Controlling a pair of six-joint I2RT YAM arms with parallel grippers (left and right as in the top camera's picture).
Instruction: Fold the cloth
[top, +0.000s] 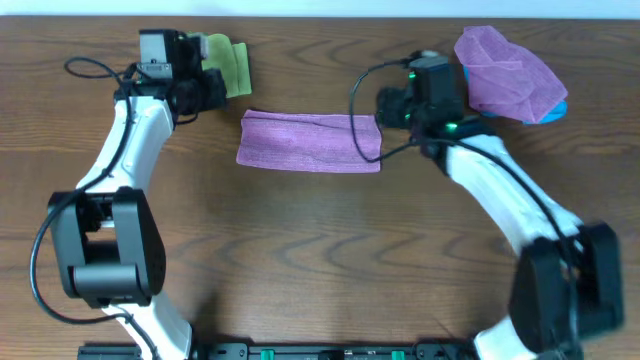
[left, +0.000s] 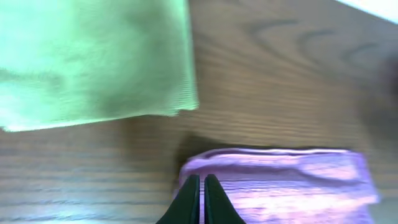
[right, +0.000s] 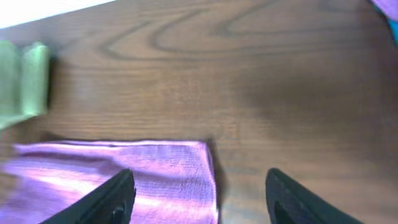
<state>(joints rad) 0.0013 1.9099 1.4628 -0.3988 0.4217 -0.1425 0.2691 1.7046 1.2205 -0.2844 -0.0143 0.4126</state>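
A purple cloth (top: 308, 140) lies folded into a long flat strip on the wooden table, between the two arms. It also shows in the left wrist view (left: 280, 183) and the right wrist view (right: 124, 177). My left gripper (left: 202, 186) is shut and empty, held above the strip's left end; in the overhead view it sits at the back left (top: 205, 90). My right gripper (right: 199, 199) is open and empty, its fingers straddling the strip's right edge from above; in the overhead view it is at the strip's right end (top: 392, 108).
A folded green cloth (top: 228, 62) lies at the back left, also in the left wrist view (left: 93, 59). A crumpled purple cloth (top: 505, 75) rests on a blue object (top: 555, 110) at the back right.
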